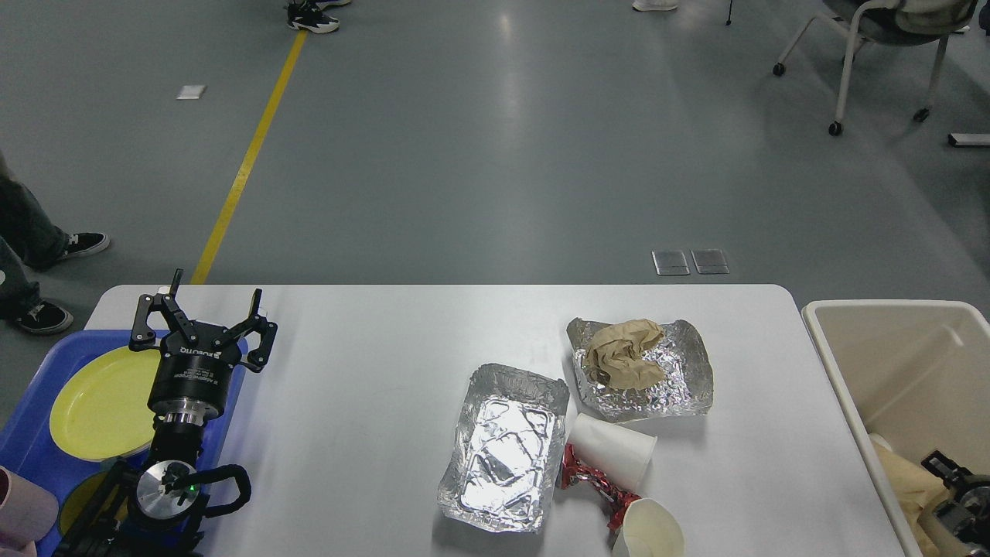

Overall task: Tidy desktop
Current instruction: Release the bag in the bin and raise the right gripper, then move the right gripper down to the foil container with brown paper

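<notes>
The white desktop (371,371) carries litter on its right half: an empty foil tray (503,449), a flattened foil sheet (681,387) with crumpled brown paper (623,356) on it, a white paper cup (615,449) on its side, a red wrapper (588,480), and a second paper cup (650,530) at the front edge. My left gripper (207,308) is open and empty, pointing level, away from me, over the table's left side. My right gripper (959,495) is low inside the beige bin (889,309), mostly cut off, so its fingers cannot be told apart.
A blue tray (31,387) at the left holds a yellow plate (93,402), with a pink cup (23,514) at its front. Beige material (905,480) lies in the bin. People's feet and a wheeled chair (851,46) stand on the floor beyond.
</notes>
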You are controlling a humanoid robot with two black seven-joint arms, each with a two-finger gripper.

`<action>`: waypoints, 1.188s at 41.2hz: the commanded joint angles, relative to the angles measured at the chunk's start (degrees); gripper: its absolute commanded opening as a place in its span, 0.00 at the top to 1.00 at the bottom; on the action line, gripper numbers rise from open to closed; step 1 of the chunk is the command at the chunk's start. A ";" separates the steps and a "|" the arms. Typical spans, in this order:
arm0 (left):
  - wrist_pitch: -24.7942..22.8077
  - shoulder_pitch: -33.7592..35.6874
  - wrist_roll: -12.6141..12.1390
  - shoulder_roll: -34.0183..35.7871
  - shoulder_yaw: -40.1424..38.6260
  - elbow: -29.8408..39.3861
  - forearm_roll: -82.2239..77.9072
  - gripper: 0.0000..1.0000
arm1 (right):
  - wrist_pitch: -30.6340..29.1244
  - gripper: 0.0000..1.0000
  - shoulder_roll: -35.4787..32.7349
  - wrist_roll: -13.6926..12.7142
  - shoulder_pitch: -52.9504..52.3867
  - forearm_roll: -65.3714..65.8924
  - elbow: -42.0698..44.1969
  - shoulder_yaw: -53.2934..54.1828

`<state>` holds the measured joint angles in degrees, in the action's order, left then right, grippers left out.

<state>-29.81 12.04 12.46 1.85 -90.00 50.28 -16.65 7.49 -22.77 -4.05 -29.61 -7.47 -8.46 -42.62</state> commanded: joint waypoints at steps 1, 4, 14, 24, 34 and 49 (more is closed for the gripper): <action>0.02 0.00 -0.07 0.00 0.00 0.00 0.04 0.04 | -0.63 0.00 -0.96 0.00 -1.15 0.26 -0.86 -0.44; 0.02 0.00 -0.07 0.00 0.00 0.00 -0.05 0.04 | -0.63 0.00 -3.15 0.00 -3.25 0.79 -4.45 -0.53; 0.02 0.00 -0.07 0.00 0.00 0.00 -0.05 0.04 | -3.78 0.00 -11.51 -0.26 -24.83 2.46 -25.00 -12.62; 0.02 0.00 -0.07 0.00 0.00 0.00 -0.05 0.04 | -16.26 0.00 -11.86 -0.17 -49.64 2.46 -40.22 -29.17; 0.02 0.00 -0.07 0.00 0.00 0.00 -0.05 0.04 | -36.74 0.00 -4.14 -0.35 -74.61 2.37 -52.18 -39.99; 0.02 -0.09 0.02 0.00 0.00 0.00 0.04 0.04 | -45.47 0.00 5.62 -0.44 -102.39 1.23 -76.25 -41.05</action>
<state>-29.79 12.01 12.39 1.84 -90.00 50.26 -16.64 -39.62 -20.43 -4.48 -124.15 -5.71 -76.03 -84.08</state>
